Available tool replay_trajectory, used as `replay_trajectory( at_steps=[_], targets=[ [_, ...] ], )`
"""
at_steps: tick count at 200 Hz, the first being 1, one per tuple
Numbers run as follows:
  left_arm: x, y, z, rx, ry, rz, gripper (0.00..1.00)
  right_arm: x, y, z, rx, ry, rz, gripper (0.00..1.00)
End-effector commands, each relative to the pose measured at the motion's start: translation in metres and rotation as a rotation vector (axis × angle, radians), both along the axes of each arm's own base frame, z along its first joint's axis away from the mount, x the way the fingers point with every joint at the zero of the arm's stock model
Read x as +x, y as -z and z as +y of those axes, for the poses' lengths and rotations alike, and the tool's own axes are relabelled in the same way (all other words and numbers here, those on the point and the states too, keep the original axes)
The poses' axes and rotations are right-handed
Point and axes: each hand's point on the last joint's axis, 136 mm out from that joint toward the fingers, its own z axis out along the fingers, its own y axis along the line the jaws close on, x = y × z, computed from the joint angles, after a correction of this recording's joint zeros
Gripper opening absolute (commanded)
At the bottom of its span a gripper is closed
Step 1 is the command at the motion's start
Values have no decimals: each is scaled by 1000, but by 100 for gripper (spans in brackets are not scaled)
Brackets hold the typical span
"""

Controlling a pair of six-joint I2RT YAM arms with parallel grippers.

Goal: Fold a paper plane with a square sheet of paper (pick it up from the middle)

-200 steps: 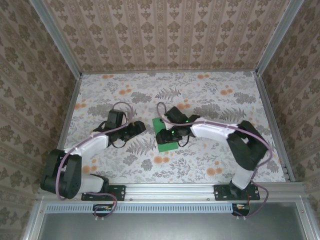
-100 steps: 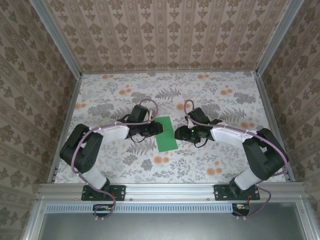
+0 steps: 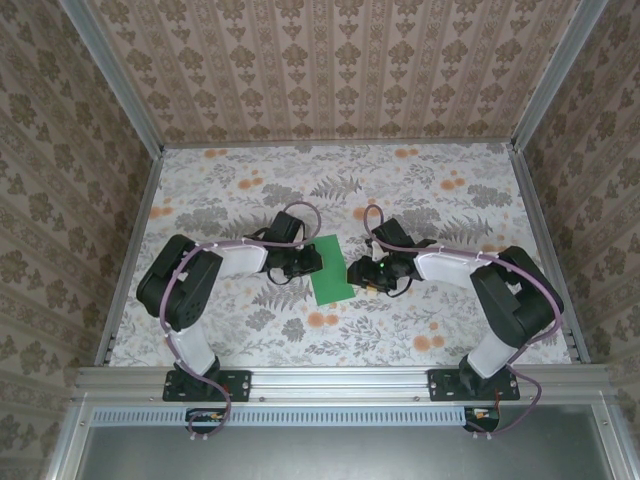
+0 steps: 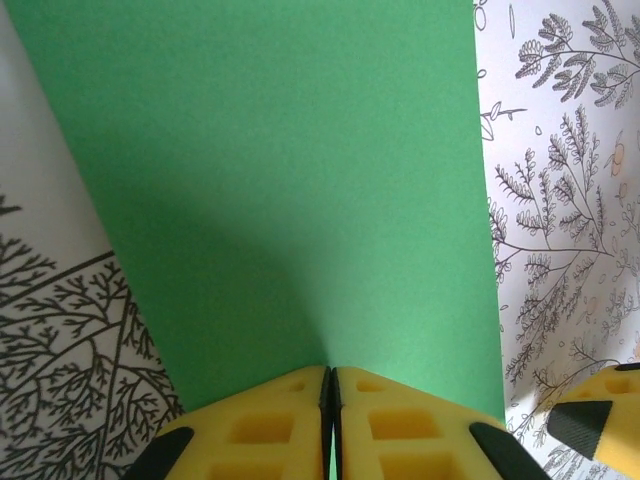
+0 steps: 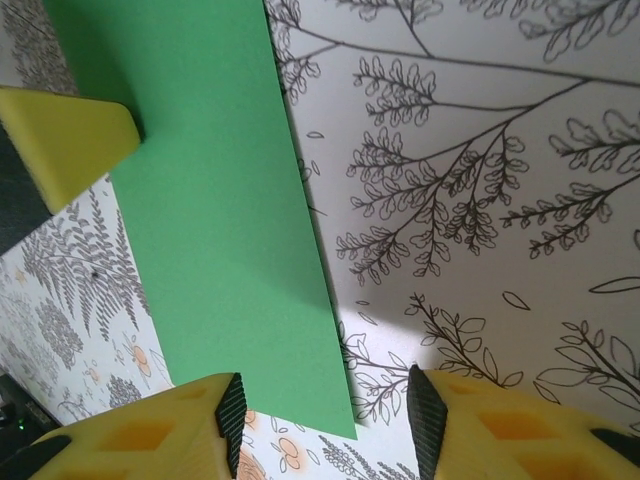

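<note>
Left fingers (image 4: 300,400) are closed, pads pressed together on the near edge of the bright green square sheet of paper (image 4: 280,170). The rest of the sheet spreads out on the floral-print worktop (image 4: 570,200) straight ahead of them. Right fingers (image 5: 190,435) are open and grip nothing. They straddle the sheet's opposite edge, 1 finger over green and 1 over bare worktop, with 1 sheet corner in the gap between them. In the top view the sheet sits between the 2 sets of fingers, tips facing each other across it. 1 yellow left fingertip sits on the sheet's far side, ahead of the right fingers.
</note>
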Motion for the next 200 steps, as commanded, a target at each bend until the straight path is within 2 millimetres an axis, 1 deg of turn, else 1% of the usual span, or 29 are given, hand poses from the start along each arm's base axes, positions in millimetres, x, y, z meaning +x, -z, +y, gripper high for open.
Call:
replay_trajectory(
  at_steps=[1,48,77,98,119,148,174,200],
  targets=[
    [-9,20,14,85,-29,57,11,-1,-1,7,31,-19,20,48],
    [-11,23,15,89,-31,66,10,-9,4,18,53,-51,48,43],
    [-11,25,16,91,-32,68,10,-12,10,19,29,-58,66,41],
    [-12,25,17,92,-33,71,10,-15,12,22,33,-65,74,40],
    [-13,25,17,92,-34,72,10,-17,7,29,63,-80,75,37],
    [-13,26,18,93,-36,73,10,-20,2,39,122,-83,82,37],
    [-13,27,19,94,-36,75,10,-20,0,41,152,-67,81,36],
    [-13,27,18,90,-36,75,10,-17,-6,48,210,-57,67,37]
  ],
)
